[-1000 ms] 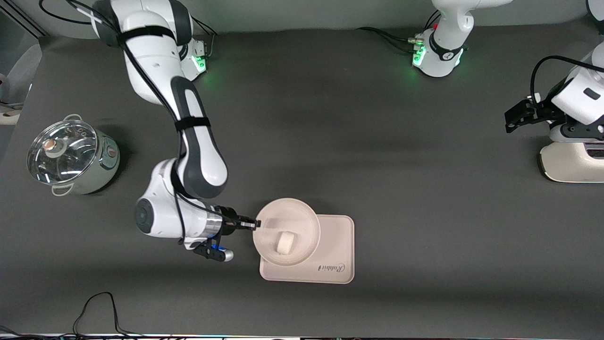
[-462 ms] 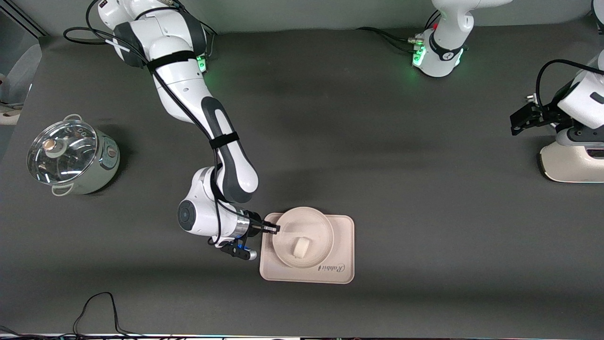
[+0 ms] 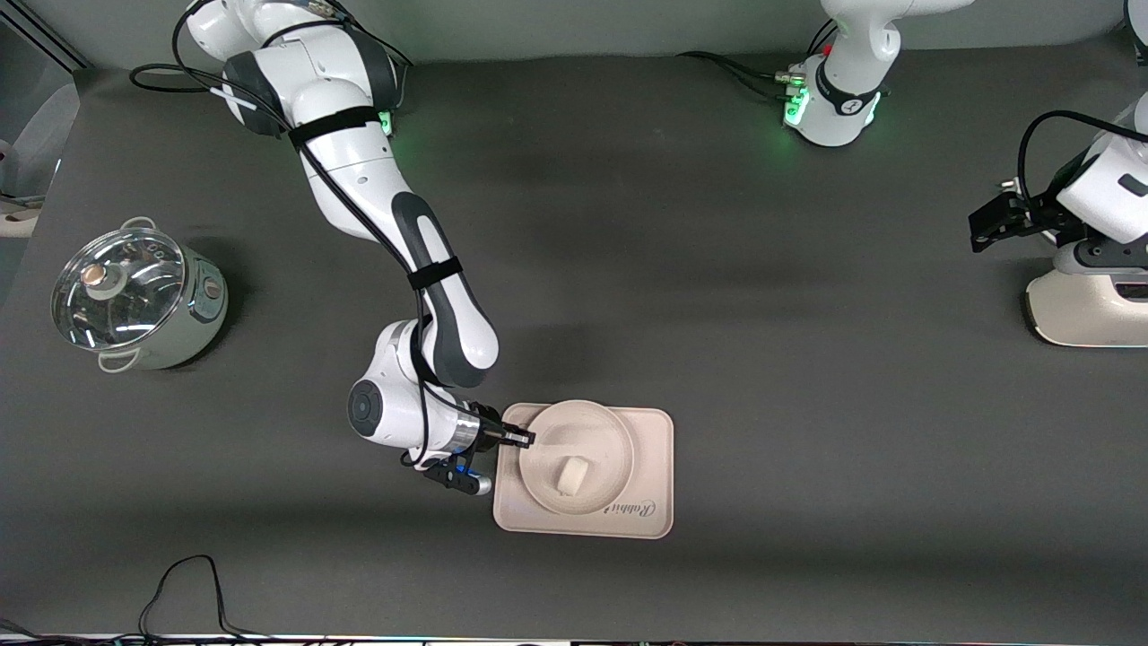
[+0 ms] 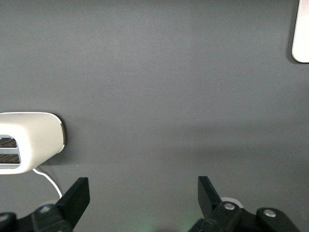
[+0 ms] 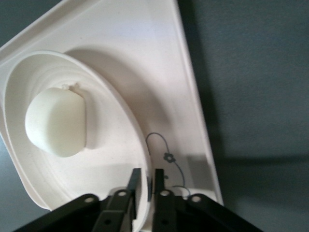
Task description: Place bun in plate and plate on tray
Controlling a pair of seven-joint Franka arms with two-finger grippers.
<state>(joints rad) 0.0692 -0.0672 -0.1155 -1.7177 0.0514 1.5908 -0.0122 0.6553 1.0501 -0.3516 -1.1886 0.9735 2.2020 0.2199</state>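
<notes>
The bun (image 3: pixel 571 475) lies in the plate (image 3: pixel 603 431), which sits on the tray (image 3: pixel 653 449). The right hand (image 3: pixel 524 438) is letting go of the plate's rim at its 9 o'clock edge. A lidded pot (image 3: pixel 134 298) stands on the desk (image 3: pixel 717 314) toward the right arm's end. The left hand (image 3: pixel 987 222) waits beside a cream appliance (image 3: pixel 1076 314).

Off-white bun (image 3: pixel 571 475) in plate (image 3: pixel 605 432); plate on tray (image 3: pixel 653 429)

plate (image 3: pixel 587 456): carried over the tray (image 3: pixel 653 431), now lower and resting on it
bun (image 3: pixel 571 474): moved along inside plate
</notes>
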